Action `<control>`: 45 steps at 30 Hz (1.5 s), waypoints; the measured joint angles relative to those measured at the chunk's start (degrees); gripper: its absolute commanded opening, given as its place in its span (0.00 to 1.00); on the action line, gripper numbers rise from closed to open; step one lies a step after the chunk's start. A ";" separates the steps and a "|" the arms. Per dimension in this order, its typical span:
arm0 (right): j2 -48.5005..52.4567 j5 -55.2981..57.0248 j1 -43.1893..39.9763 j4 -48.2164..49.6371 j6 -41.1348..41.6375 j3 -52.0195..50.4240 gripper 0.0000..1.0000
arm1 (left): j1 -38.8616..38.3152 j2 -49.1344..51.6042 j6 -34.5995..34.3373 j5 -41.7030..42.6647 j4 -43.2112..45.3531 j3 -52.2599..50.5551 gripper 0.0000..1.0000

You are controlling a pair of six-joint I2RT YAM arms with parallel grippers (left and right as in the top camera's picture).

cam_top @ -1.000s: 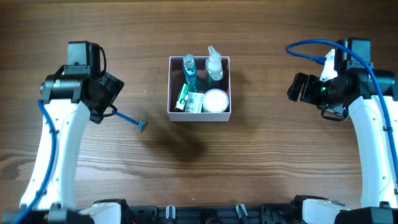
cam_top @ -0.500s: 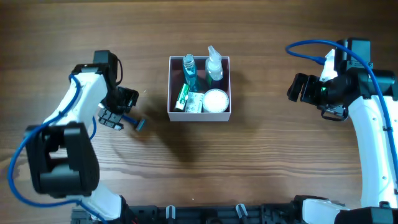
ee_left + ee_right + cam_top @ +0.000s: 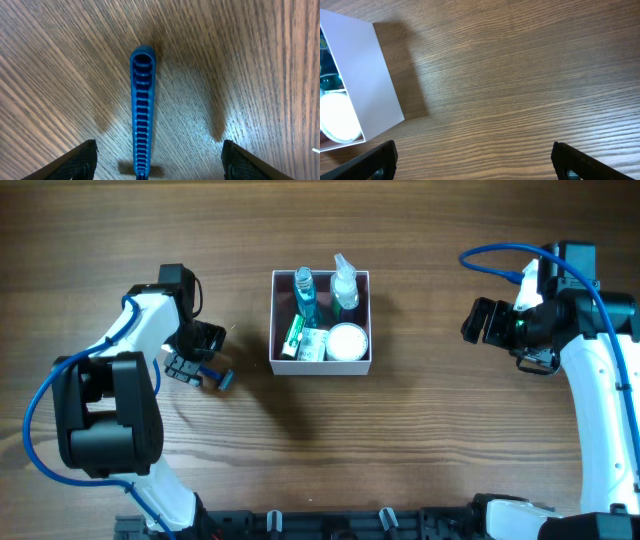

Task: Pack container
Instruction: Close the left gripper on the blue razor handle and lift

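Seeing container (image 3: 320,366) mid-table (image 3: 420,440), thin white walls, pink inside, mostly filled with toiletries (image 3: 346,340); likely light and easy to shove, so avoid bumping a wall. Spotting blue razor (image 3: 142,115) flat on the wood just left of it, with left gripper (image 3: 157,170) spread either side of the handle, nothing pinched. Reads as light, stiff plastic: pinch mid-handle on the ribs, clear of the head. Can't tell jaw height above the wood. Noting right gripper (image 3: 475,165) well off to the right, jaws wide apart, empty
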 measured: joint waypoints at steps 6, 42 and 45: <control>0.00 -0.39 0.00 -0.02 0.00 0.00 1.00 | 0.00 -0.04 0.15 -0.74 1.81 -1.38 0.83; 0.00 -0.44 0.00 0.00 0.00 0.00 1.00 | 0.00 -0.85 0.42 -0.68 4.15 -2.80 0.15; 0.00 -0.44 0.00 0.00 0.00 0.00 1.00 | 0.00 -0.85 0.42 -0.68 4.15 -2.80 0.12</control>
